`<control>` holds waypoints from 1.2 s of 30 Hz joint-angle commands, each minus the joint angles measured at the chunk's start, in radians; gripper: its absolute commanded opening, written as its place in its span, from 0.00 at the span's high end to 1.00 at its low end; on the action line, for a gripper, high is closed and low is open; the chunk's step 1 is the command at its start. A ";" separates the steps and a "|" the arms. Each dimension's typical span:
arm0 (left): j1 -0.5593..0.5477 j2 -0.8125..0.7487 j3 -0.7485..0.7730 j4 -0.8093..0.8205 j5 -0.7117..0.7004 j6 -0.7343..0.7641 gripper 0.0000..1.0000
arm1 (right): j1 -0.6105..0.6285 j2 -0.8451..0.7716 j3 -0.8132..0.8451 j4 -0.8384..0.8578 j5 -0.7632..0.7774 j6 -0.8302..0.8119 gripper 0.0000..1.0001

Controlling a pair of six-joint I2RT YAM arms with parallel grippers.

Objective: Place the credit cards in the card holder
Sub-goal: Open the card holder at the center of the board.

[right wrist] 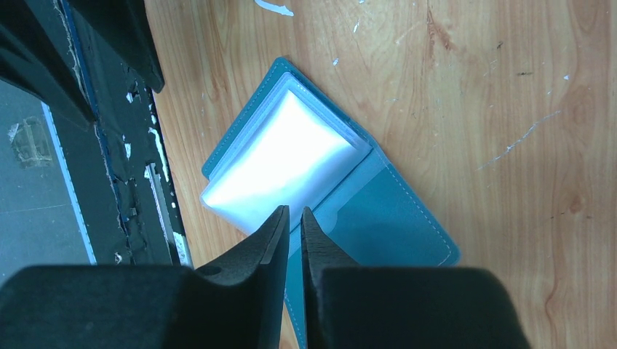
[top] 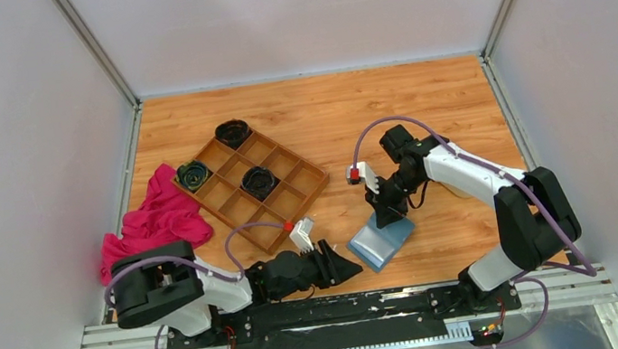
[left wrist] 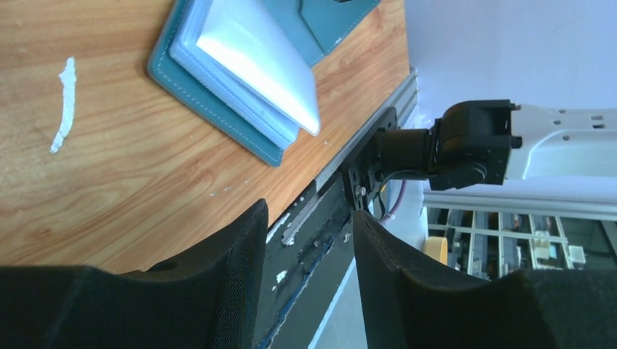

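Card holder lies open at the near edge of the table; no loose credit cards are in sight, so progress is unclear. Left gripper is spread and empty. Right gripper is nearly pressed together over the cover; whether it pinches, I cannot tell.

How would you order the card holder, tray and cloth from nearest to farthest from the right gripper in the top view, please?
1. card holder, beneath the right gripper.
2. tray, mid-table, to the left.
3. cloth, at the far left edge.

No legible text or labels.
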 commanded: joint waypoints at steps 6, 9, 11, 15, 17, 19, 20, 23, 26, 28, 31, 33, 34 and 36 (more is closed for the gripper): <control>-0.025 0.182 0.042 0.223 -0.095 -0.123 0.51 | 0.017 -0.016 -0.009 -0.032 0.001 -0.019 0.85; -0.025 0.248 0.056 0.293 -0.102 -0.140 0.51 | 0.016 -0.013 -0.008 -0.033 0.000 -0.020 0.85; -0.024 0.286 0.061 0.326 -0.110 -0.149 0.51 | 0.017 -0.012 -0.008 -0.035 0.000 -0.021 0.85; -0.022 0.335 0.075 0.358 -0.127 -0.165 0.52 | 0.017 -0.012 -0.008 -0.035 -0.002 -0.021 0.85; -0.019 0.351 0.089 0.358 -0.129 -0.166 0.52 | 0.017 -0.012 -0.008 -0.037 -0.002 -0.021 0.85; -0.015 0.366 0.103 0.363 -0.126 -0.167 0.52 | 0.017 -0.013 -0.008 -0.037 -0.002 -0.021 0.85; -0.011 0.373 0.109 0.364 -0.124 -0.169 0.52 | 0.017 -0.013 -0.009 -0.037 -0.002 -0.021 0.85; -0.003 0.386 0.128 0.359 -0.113 -0.167 0.53 | 0.017 -0.012 -0.008 -0.037 -0.003 -0.024 0.85; 0.005 0.399 0.151 0.330 -0.104 -0.167 0.53 | 0.016 -0.011 -0.008 -0.039 -0.003 -0.025 0.85; 0.009 0.414 0.158 0.329 -0.100 -0.174 0.54 | 0.017 -0.012 -0.007 -0.040 -0.003 -0.026 0.85; 0.011 0.431 0.155 0.341 -0.098 -0.190 0.55 | 0.017 -0.015 -0.008 -0.040 -0.003 -0.026 0.85; 0.011 0.430 0.146 0.352 -0.098 -0.198 0.55 | 0.017 -0.016 -0.008 -0.040 -0.003 -0.026 0.85; 0.011 0.426 0.142 0.356 -0.097 -0.198 0.55 | 0.017 -0.016 -0.008 -0.041 -0.004 -0.026 0.85; 0.011 0.412 0.138 0.347 -0.092 -0.196 0.54 | 0.017 -0.017 -0.008 -0.041 -0.003 -0.026 0.85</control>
